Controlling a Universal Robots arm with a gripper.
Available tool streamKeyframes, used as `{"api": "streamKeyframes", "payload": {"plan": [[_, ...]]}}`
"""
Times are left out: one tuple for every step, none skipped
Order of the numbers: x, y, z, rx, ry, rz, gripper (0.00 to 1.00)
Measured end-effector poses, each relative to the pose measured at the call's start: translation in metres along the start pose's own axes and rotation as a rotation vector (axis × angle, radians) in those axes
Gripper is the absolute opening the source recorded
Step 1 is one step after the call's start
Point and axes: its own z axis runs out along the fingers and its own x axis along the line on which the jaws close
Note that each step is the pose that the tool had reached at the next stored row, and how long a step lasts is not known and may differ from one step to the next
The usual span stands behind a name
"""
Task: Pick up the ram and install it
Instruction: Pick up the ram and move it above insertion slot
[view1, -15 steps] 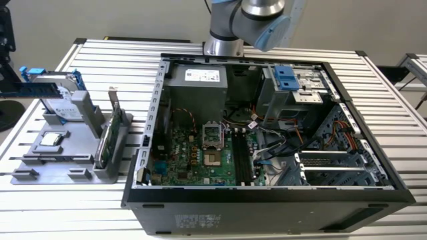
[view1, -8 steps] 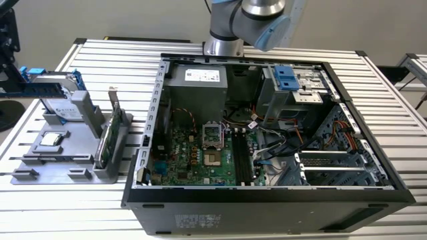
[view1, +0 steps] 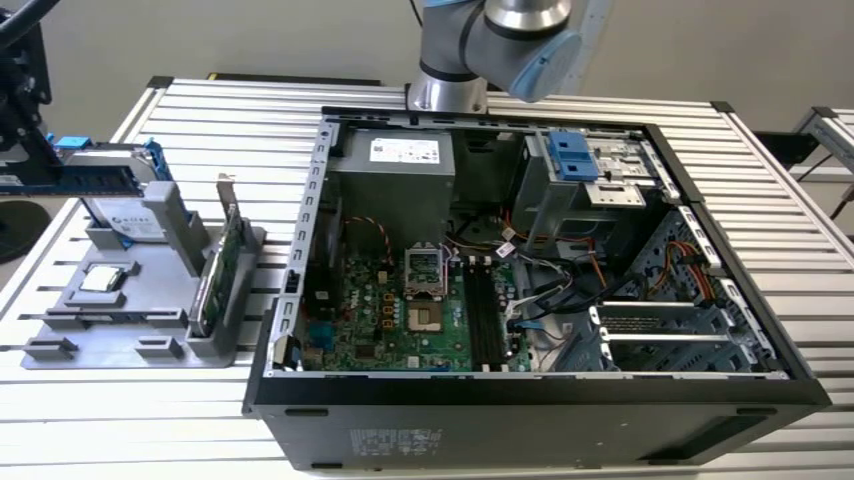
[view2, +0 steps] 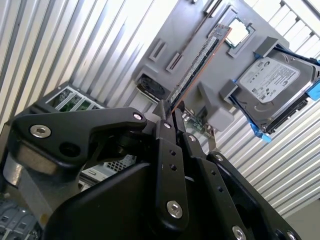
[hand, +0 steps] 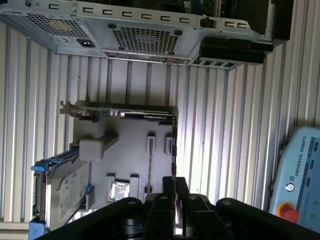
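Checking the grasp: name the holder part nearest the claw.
The ram, the thin stick between the tips of the claw; the hard drive, green card and square chip lie farther off.

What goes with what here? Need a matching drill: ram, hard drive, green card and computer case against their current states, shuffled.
Things:
1. ram
2. hard drive
3. green card
4. computer case

States:
A. lies open, motherboard exposed
B. stands on edge in the grey holder
C. clamped in the gripper
D. carries blue rails

Pairs: 1-C, 2-D, 3-B, 4-A
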Motion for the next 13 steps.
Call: {"api": "streamKeyframes", "payload": {"plan": [[-0.0001, 0.0010, 0.0000, 0.0000, 0.0000, 0.000, 0.00], [-0.0001, 0.0020, 0.0001, 0.0000, 0.0000, 0.000, 0.00], [-0.0002, 0.0030, 0.0001, 0.0000, 0.0000, 0.000, 0.00], [-0.0002, 0.0039, 0.0001, 0.0000, -0.0001, 0.000, 0.00], [-0.0003, 0.0049, 0.0001, 0.0000, 0.0000, 0.000, 0.00], [-0.0003, 0.0058, 0.0001, 0.0000, -0.0001, 0.000, 0.00], [-0.0003, 0.0069, 0.0002, 0.0000, 0.0000, 0.000, 0.00], [-0.0004, 0.0081, 0.0002, 0.0000, 0.0000, 0.000, 0.00], [-0.0005, 0.0091, 0.0002, 0.0000, 0.0000, 0.000, 0.00], [-0.0005, 0.0101, 0.0003, -0.0001, 0.0000, 0.000, 0.00], [-0.0006, 0.0111, 0.0003, 0.0000, 0.0000, 0.000, 0.00], [-0.0006, 0.0122, 0.0003, 0.0001, -0.0001, 0.000, 0.00], [-0.0007, 0.0132, 0.0004, -0.0001, 0.0000, 0.000, 0.00]]}}
